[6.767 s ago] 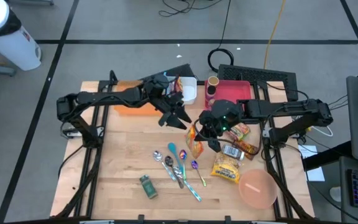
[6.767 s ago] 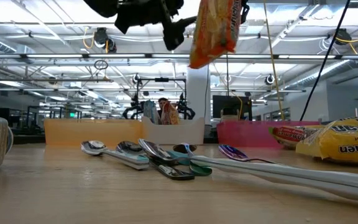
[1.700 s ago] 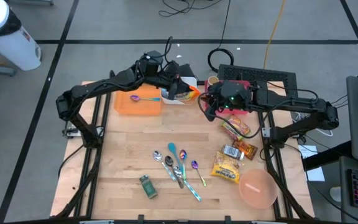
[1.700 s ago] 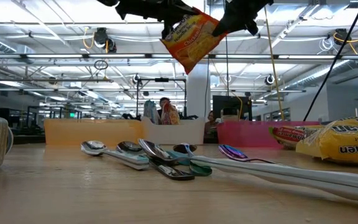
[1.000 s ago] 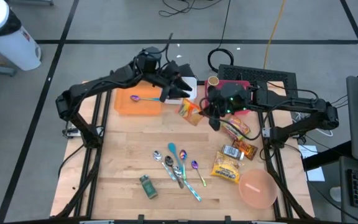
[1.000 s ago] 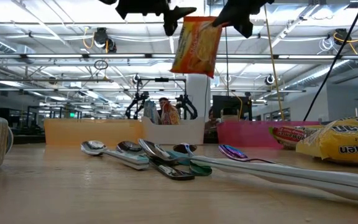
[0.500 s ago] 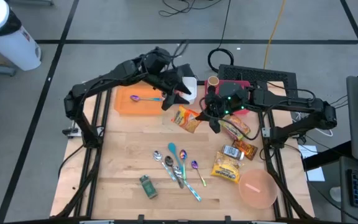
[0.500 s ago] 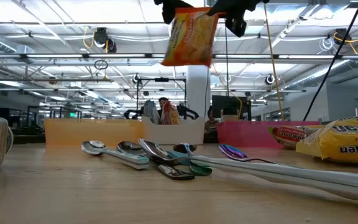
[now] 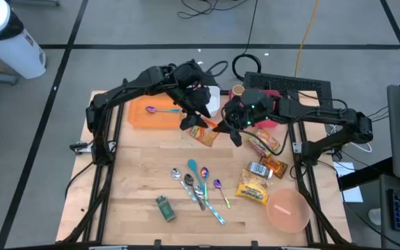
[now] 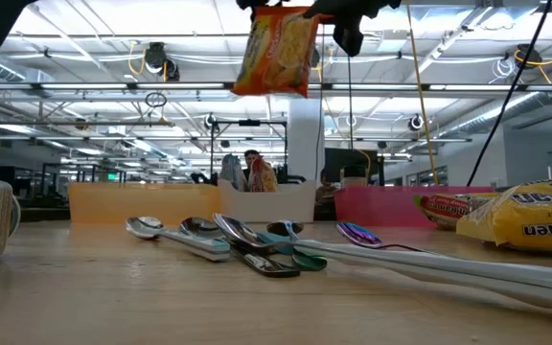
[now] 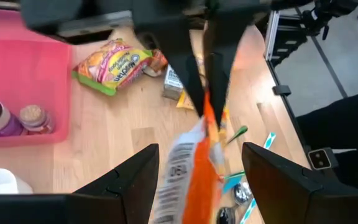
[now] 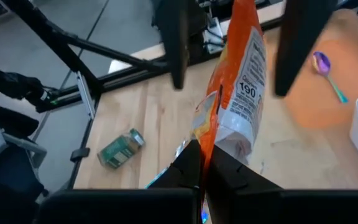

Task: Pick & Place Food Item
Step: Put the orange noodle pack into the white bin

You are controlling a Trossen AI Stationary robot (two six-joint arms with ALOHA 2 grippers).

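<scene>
A handover in mid-air is judged to be the step in hand: an orange snack packet (image 9: 203, 133) is held above the tabletop (image 9: 137, 187), near its back edge, with both arms gathered around it. The right pincer (image 12: 202, 163) is seen in the right wrist view clenched on one edge of the packet, its two fingers pressed together with the foil pinched between them. The left pincer (image 11: 194, 158) is spread wide, its fingers standing on either side of the packet's other end without touching it, as shown in the left wrist view. In the low view the packet (image 10: 274, 53) hangs well clear of the spoons (image 10: 228, 240) lying on the wood below.

The next move is judged to call for one of two things, and which cannot be told: either the left fingers are closed on the packet before the right grip is eased off, or the packet is carried by the right arm alone. A white bin (image 9: 211, 99), an orange tray (image 9: 153, 114) and a pink bin (image 9: 264, 97) stand near at the back of the tabletop, so a short carry is expected. Slipping of the crinkled foil is the risk to be watched.
</scene>
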